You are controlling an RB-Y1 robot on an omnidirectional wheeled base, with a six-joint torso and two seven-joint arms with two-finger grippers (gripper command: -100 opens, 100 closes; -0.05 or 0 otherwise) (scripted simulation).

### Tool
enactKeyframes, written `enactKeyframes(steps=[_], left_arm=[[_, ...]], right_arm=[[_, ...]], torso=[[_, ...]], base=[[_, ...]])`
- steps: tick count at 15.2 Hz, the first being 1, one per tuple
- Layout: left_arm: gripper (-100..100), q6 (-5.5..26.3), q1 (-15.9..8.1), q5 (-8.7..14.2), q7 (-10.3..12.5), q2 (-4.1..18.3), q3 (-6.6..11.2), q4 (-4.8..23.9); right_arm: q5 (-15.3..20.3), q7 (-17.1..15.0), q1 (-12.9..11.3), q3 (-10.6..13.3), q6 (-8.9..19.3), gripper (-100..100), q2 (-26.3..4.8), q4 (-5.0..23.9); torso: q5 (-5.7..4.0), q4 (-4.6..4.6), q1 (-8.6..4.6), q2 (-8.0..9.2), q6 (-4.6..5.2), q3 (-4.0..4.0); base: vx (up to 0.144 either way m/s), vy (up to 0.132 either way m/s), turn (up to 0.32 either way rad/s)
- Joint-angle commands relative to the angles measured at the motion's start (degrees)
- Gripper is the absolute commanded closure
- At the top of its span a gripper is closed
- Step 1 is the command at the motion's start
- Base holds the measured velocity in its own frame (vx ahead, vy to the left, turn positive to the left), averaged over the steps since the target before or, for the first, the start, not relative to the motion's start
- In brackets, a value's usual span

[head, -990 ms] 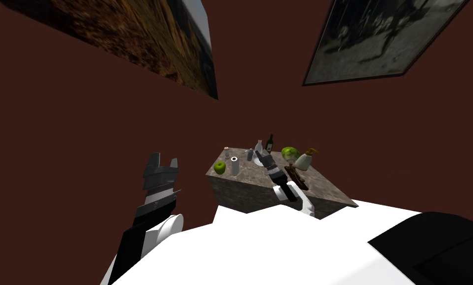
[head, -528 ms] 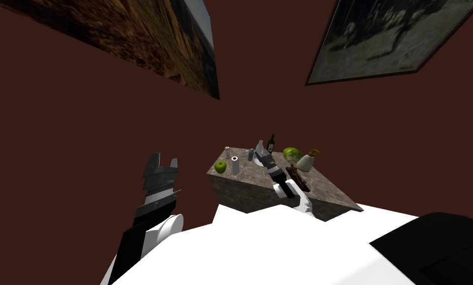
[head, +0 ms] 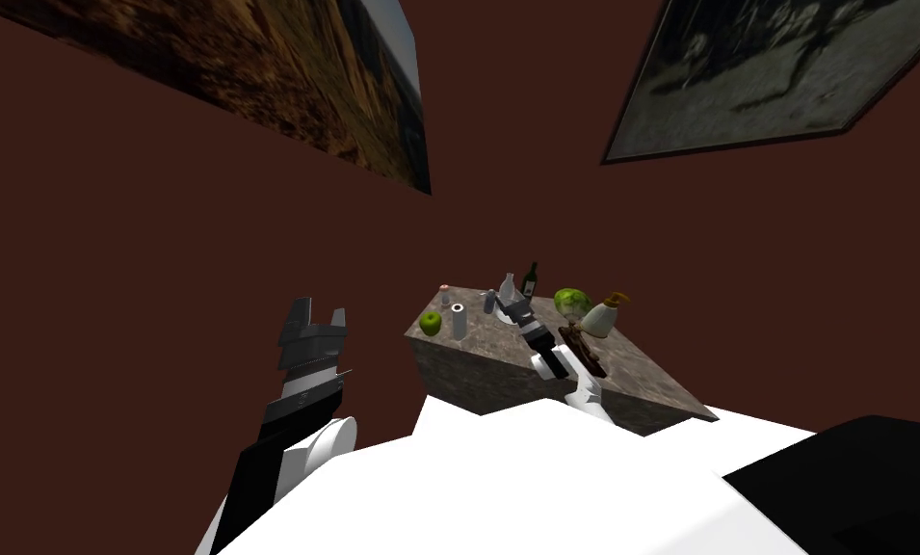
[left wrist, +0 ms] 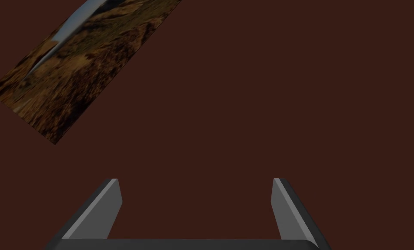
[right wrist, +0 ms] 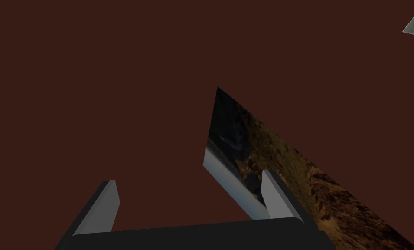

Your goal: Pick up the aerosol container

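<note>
A small grey can [head: 487, 302], which I take for the aerosol container, stands upright near the far edge of a mottled stone table [head: 506, 352]. My right arm reaches over the table, and its gripper [head: 503, 303] is right beside the can, on the can's right. Whether they touch, I cannot tell. In the right wrist view this gripper [right wrist: 188, 177] is open with nothing between its fingers, facing a dark red wall. My left gripper [head: 319, 308] is raised left of the table, away from it, and stands open [left wrist: 195, 179].
Also on the table are a green apple [head: 431, 324], a taller grey cylinder with a white top [head: 459, 322], a clear bottle [head: 508, 285], a dark bottle [head: 531, 280], a green leafy head [head: 570, 302], a pump dispenser [head: 601, 317] and a brown object [head: 583, 353].
My head view has shifted a little, so the table's right corner sits farther right. The right arm has edged slightly farther over the table. The left arm has not moved.
</note>
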Motion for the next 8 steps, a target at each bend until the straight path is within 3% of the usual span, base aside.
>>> enactKeyframes(steps=[1, 3, 4, 6, 7, 8], left_arm=[[0, 0.0, 0.0, 0.0, 0.0, 0.0, 0.00, 0.0], [0, 0.0, 0.0, 0.0, 0.0, 0.0, 0.00, 0.0], [0, 0.0, 0.0, 0.0, 0.0, 0.0, 0.00, 0.0], [0, 0.0, 0.0, 0.0, 0.0, 0.0, 0.00, 0.0], [0, 0.0, 0.0, 0.0, 0.0, 0.0, 0.00, 0.0], [0, 0.0, 0.0, 0.0, 0.0, 0.0, 0.00, 0.0]], right_arm=[[1.2, 2.9, -0.9, -0.7, -0.1, -100, -0.1, 1.4], [1.2, 4.2, -0.9, -0.7, -0.1, -100, -0.1, 1.4], [2.9, 6.2, -2.2, -1.6, -0.2, -100, -0.1, 3.5], [2.9, 8.0, -2.2, -1.6, -0.2, -100, -0.1, 3.5], [4.6, 9.5, -3.6, -2.6, -0.2, -100, -0.1, 5.6], [4.6, 10.6, -3.6, -2.6, -0.2, -100, -0.1, 5.6]], torso=[[0.00, 0.00, 0.00, 0.00, 0.00, 0.00], [0.00, 0.00, 0.00, 0.00, 0.02, 0.00], [0.00, 0.00, 0.02, -0.01, 0.03, 0.00], [0.01, 0.00, 0.02, -0.01, 0.00, -0.01], [0.01, 0.00, 0.02, -0.01, 0.02, -0.01], [0.00, 0.00, 0.01, -0.01, -0.01, -0.01]], base=[[-0.020, -0.023, 0.090], [-0.010, -0.016, 0.023], [-0.011, -0.011, 0.067], [-0.013, -0.016, 0.071], [-0.018, -0.022, 0.100], [-0.021, -0.026, 0.091]])
